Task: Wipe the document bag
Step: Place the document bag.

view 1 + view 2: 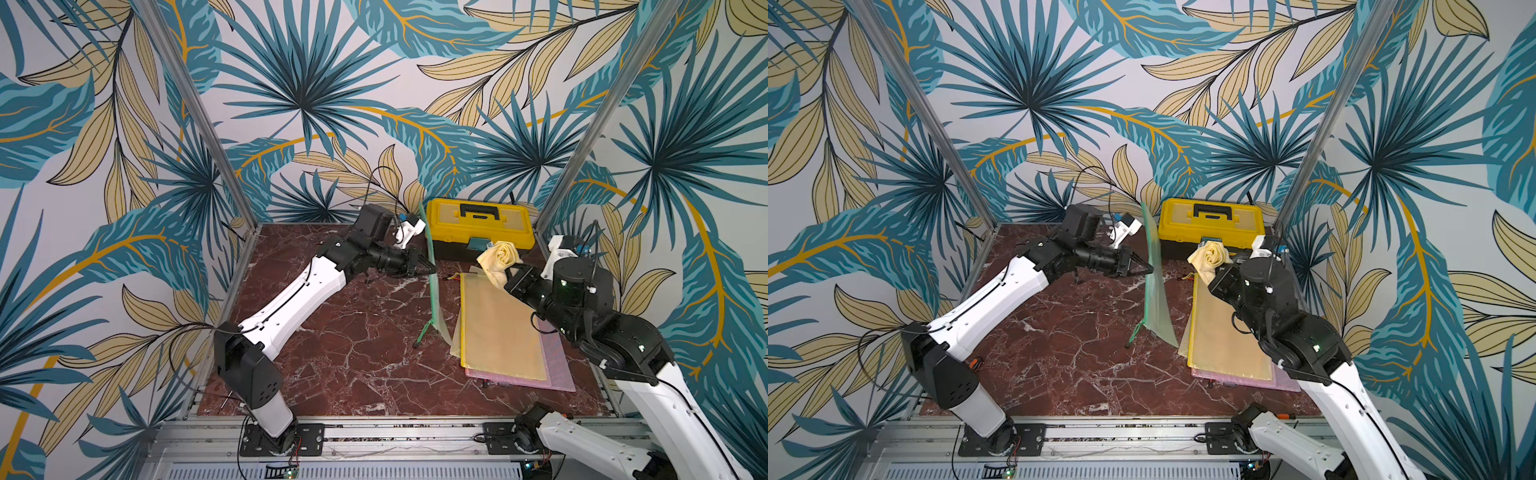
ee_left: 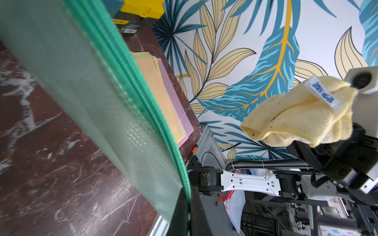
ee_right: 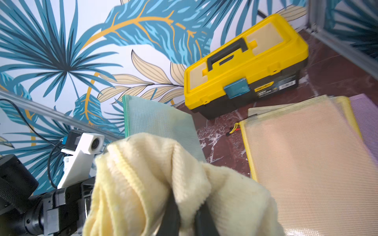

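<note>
Pinching cloth (image 3: 153,183) in right tool (image 3: 188,206); clamping green bag (image 1: 1156,299) upright in left tool (image 1: 1147,270); about to let it go onto the pile of bags on the right.

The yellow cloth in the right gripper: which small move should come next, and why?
Probably keep the right gripper and the yellow cloth clear while the left gripper lays the green document bag on the pile and lets go. The left gripper pinches that bag by its zipper edge and holds it upright, and the cloth is apart from it, so no wiping contact exists now.
</note>
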Controlling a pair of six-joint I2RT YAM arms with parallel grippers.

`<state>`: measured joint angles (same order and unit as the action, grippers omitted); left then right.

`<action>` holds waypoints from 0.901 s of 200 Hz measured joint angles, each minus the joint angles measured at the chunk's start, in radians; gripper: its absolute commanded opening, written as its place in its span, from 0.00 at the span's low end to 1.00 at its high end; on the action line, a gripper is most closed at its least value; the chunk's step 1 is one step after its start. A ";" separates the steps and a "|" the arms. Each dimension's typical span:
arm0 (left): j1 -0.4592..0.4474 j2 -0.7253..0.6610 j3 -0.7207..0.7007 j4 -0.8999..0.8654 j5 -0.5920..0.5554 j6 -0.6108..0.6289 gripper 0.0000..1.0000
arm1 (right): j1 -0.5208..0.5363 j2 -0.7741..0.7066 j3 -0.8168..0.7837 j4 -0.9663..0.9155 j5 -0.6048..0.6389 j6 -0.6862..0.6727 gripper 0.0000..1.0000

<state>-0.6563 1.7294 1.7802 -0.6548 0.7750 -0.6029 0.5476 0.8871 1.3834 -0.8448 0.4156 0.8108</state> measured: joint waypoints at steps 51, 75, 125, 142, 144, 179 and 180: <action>-0.105 0.222 0.150 0.005 -0.025 -0.028 0.03 | 0.000 -0.077 -0.028 -0.087 0.113 -0.017 0.00; -0.116 0.340 0.138 0.007 -0.101 -0.052 0.49 | 0.000 -0.047 -0.042 -0.117 0.118 -0.028 0.00; -0.090 0.393 -0.032 -0.016 -0.317 -0.078 0.91 | 0.000 0.074 -0.076 -0.121 0.048 -0.063 0.00; -0.047 0.269 -0.161 -0.020 -0.433 -0.079 0.91 | 0.000 0.152 -0.104 -0.079 -0.041 -0.064 0.00; -0.040 0.249 -0.180 -0.021 -0.446 -0.079 0.91 | -0.001 0.163 -0.107 -0.073 -0.055 -0.064 0.00; 0.159 -0.248 -0.487 0.002 -0.709 -0.114 0.97 | 0.013 0.461 -0.131 0.081 -0.245 -0.064 0.00; 0.164 -0.260 -0.493 0.002 -0.715 -0.116 0.98 | 0.014 0.469 -0.130 0.084 -0.248 -0.064 0.00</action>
<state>-0.4923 1.4693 1.2873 -0.6525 0.0605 -0.7185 0.5617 1.3563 1.2537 -0.7609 0.1677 0.7464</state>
